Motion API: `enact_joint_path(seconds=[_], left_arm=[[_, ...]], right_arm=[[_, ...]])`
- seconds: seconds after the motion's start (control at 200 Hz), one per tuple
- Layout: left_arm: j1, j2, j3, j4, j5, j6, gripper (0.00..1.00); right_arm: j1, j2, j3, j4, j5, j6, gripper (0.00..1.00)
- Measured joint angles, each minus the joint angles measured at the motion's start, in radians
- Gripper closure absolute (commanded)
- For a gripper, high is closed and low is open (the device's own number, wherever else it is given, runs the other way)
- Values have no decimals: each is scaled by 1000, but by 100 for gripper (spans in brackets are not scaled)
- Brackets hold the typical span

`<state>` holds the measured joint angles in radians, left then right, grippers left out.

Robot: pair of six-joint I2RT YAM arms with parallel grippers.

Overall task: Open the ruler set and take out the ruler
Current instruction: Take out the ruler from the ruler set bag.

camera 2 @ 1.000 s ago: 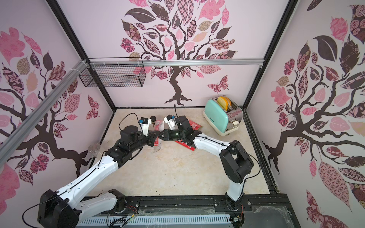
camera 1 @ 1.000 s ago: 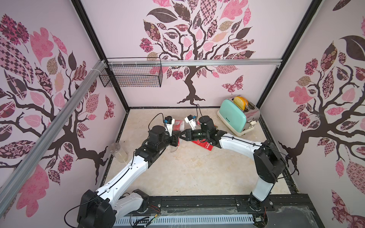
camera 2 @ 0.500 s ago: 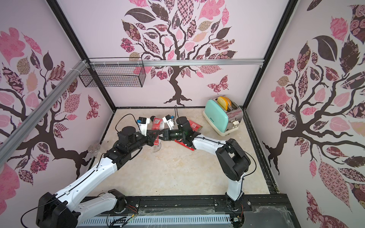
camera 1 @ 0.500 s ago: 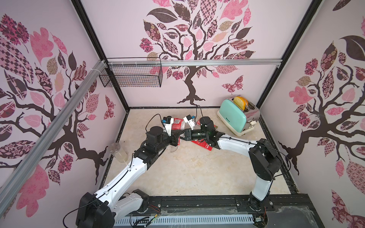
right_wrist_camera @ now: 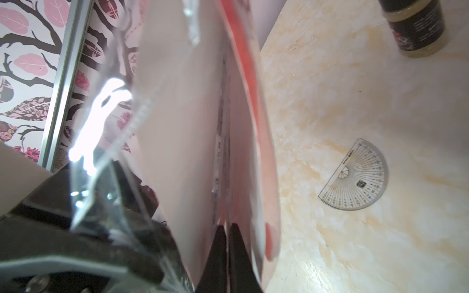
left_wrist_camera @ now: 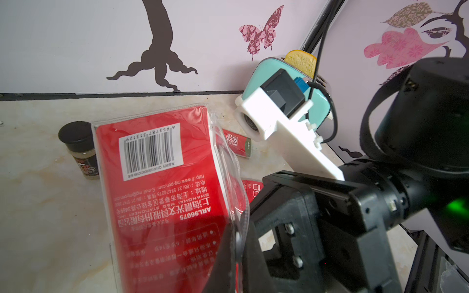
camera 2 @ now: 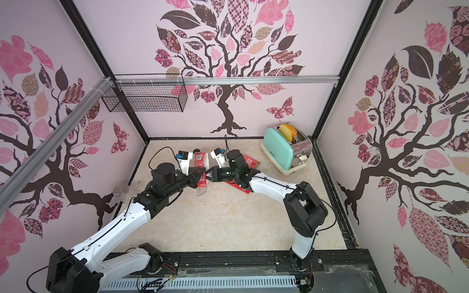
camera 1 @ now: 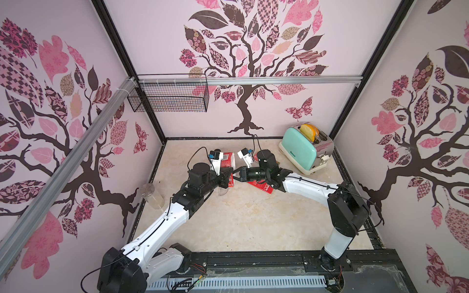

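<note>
The ruler set [camera 1: 227, 162] [camera 2: 200, 162] is a red card pouch in a clear plastic sleeve, held up off the table between both arms. My left gripper [left_wrist_camera: 239, 236] [camera 1: 229, 175] is shut on the sleeve's clear flap at the open end of the ruler set [left_wrist_camera: 157, 177]. My right gripper [right_wrist_camera: 227, 228] [camera 2: 206, 176] reaches into that opening from the opposite side. It is shut on a thin strip with printed marks, seen edge-on, which looks like the ruler [right_wrist_camera: 219, 142]. The rest of the strip is hidden inside the pouch.
A clear protractor [right_wrist_camera: 355, 177] [camera 1: 223, 191] lies on the table just below the grippers. Another red packet [camera 1: 261, 185] lies under the right arm. A spice jar [left_wrist_camera: 81, 149] stands behind the pouch, a mint toaster [camera 1: 302, 152] at the back right, a clear cup [camera 1: 152, 195] by the left wall.
My right gripper's jaws have closed inside the pouch opening. The left gripper keeps its hold on the flap, and both arms have hardly shifted.
</note>
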<state>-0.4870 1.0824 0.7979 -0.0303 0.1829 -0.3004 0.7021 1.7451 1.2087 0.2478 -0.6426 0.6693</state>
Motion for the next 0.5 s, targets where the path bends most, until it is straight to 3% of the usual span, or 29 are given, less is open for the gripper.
enact_joint_path(seconds=[0.5], left_arm=[[-7,60,0,0,-86,29,100]], right_arm=[[-21,-36,0,-115,102,-28,100]])
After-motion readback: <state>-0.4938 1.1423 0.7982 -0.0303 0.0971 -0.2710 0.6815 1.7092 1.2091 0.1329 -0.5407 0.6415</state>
